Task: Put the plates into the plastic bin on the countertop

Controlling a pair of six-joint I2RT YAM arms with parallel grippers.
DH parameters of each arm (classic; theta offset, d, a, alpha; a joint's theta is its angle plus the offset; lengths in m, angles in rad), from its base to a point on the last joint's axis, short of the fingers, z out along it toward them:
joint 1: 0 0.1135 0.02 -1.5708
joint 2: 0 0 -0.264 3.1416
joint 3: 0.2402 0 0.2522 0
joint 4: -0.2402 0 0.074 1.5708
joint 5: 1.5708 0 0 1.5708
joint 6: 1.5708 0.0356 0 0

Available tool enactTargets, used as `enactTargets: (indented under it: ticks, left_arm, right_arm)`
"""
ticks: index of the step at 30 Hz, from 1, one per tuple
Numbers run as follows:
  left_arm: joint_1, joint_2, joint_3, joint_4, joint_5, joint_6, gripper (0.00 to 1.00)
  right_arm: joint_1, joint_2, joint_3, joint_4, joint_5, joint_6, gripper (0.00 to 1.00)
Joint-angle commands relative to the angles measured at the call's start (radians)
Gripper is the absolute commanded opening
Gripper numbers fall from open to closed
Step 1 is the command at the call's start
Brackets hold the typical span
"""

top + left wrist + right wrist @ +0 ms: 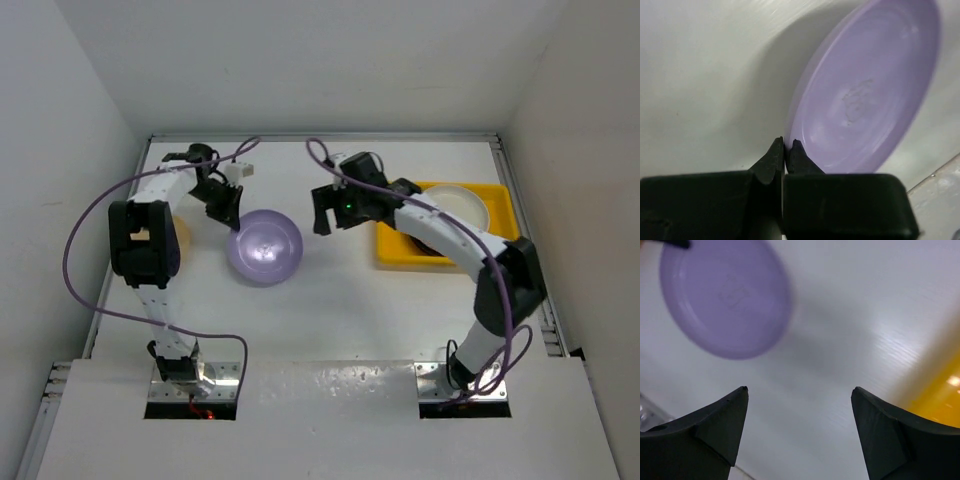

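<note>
Lavender plate (265,245), rim pinched by the left end effector (785,145); right end effector (799,388) hangs spread beside the plate.

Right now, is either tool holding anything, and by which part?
The left tool is shut on the lavender plate, its fingertips pinching the thin rim at the plate's edge. The right tool is open and holds nothing.

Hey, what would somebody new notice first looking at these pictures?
A lavender plate left of centre, its rim pinched in the shut left claw. At the right, a bright yellow bin already holds a cream plate, with the open right claw hanging between the two.
</note>
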Motion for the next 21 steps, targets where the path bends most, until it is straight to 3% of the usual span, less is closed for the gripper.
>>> enactTargets:
  ticks: [1,5,9,12,13,15,16,19,21]
  left_arm:
    - [-0.069,-0.182,0.091,-0.017,0.144,-0.025,0.00]
    - [-0.092,-0.231,0.102,-0.028,0.176,-0.035,0.00]
    - [-0.102,-0.254,0.102,-0.052,0.256,-0.035,0.00]
    - [-0.112,-0.254,0.102,-0.065,0.276,-0.023,0.00]
    - [-0.112,-0.254,0.102,-0.065,0.276,-0.023,0.00]
    - [-0.112,-0.254,0.102,-0.065,0.265,-0.023,0.00]
    - [-0.112,-0.254,0.102,-0.065,0.245,-0.023,0.14]
    - [-0.112,-0.245,0.151,-0.065,0.156,-0.055,0.81]
    - [-0.077,-0.245,0.171,-0.065,0.077,-0.070,1.00]
  right_arm:
    - [0.061,0.131,0.117,0.096,-0.125,0.028,0.82]
    - [0.068,0.216,0.160,0.139,-0.102,0.090,0.81]
    - [0.034,0.244,0.160,0.147,-0.085,0.113,0.71]
    - [0.020,0.212,0.104,0.188,-0.085,0.131,0.37]
    - [0.022,0.203,0.081,0.207,-0.072,0.136,0.14]
    - [0.019,0.160,0.053,0.225,-0.049,0.149,0.00]
    - [0.016,0.137,0.033,0.227,-0.006,0.156,0.00]
    - [-0.045,0.083,0.019,0.189,0.031,0.203,0.00]
    - [-0.111,0.020,0.010,0.132,0.025,0.238,0.00]
